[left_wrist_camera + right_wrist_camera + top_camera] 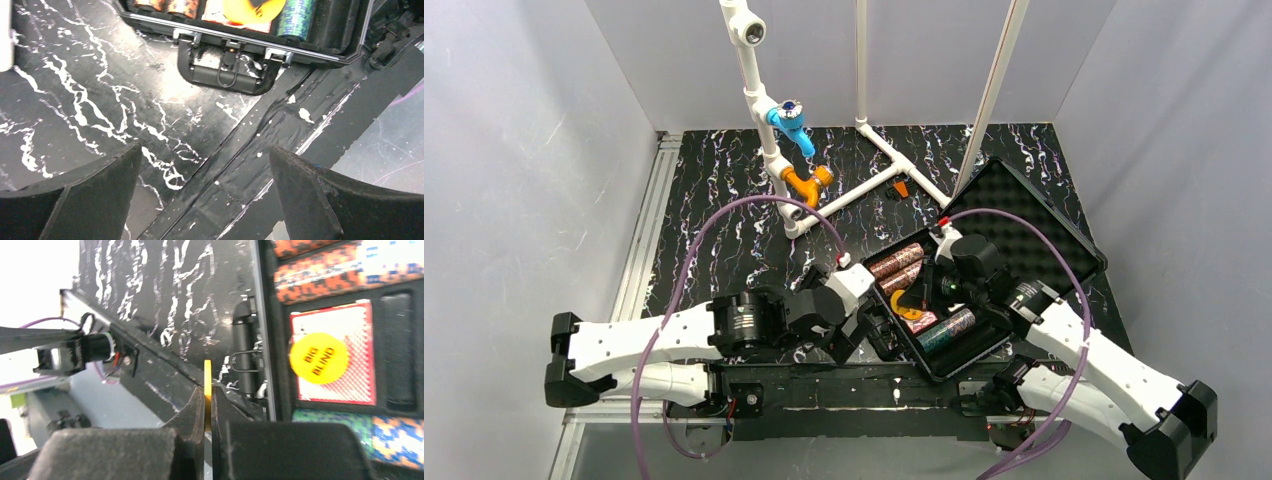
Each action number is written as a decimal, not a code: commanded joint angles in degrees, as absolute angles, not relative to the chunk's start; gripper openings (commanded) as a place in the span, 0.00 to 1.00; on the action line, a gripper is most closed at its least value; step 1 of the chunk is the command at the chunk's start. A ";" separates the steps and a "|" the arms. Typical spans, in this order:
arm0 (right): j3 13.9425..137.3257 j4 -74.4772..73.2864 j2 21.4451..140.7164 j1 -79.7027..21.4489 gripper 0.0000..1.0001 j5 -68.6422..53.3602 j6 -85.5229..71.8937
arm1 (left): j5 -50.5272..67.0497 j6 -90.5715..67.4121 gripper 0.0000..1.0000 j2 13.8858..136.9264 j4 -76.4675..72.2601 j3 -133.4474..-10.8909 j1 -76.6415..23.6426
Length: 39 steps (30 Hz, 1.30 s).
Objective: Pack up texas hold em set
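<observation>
At the right gripper (207, 399): clamped tight on a thin orange disc (207, 377), held edge-on, its upper rim poking out past the fingertips. Beyond those jaws and to their right, the open black case (278, 300), its handle (245, 360) just past the held disc, on the wall facing the jaws. Farther right, inside: two red-brown chip rolls (345, 270) at the top. Below them, a red-backed card deck (350, 320) in the middle compartment, with a second orange disc (319, 358) marked BIG BLIND lying flat on it. Lowest, nearest the right finger, a green chip roll (350, 432).

At the left gripper (205, 195): spread wide, gripping nothing, only black marbled table (90, 100) between the two fingers (95, 195). Straight ahead of these jaws and well apart from them, the same case handle, sticking out toward the jaws, flanked by two metal latches (186, 35). Behind the handle, along the case's near row: red-brown rolls to the left, deck and an orange disc in the centre, green roll to the right.

From overhead: case lid (1034, 215) lying open beyond the right gripper, bumpy foam lining facing up. Left gripper at the handle side of the case, right gripper above the tray. Well beyond both pairs of jaws, a white pipe frame (864, 188) with a blue fitting (789, 125) and an orange fitting (809, 182).
</observation>
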State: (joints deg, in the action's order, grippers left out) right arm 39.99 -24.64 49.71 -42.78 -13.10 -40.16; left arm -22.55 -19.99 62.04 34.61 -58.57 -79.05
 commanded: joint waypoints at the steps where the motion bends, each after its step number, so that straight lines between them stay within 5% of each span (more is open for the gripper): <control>1: 42.36 -30.95 46.00 -42.98 0.01 -0.84 -41.77 | -27.79 -20.10 0.98 58.14 44.43 -62.09 -79.37; 20: 43.49 -31.49 46.28 -41.25 0.01 12.89 -43.27 | -40.16 -18.08 0.98 51.28 44.68 -54.83 -79.37; 33: 43.62 -27.47 49.55 -11.00 0.01 -16.33 -38.87 | -38.10 -12.50 0.98 53.65 42.96 -54.19 -79.37; 39: 38.45 -26.61 47.19 -7.76 0.01 -16.92 -40.85 | -38.76 -12.53 0.98 53.61 43.15 -53.75 -79.37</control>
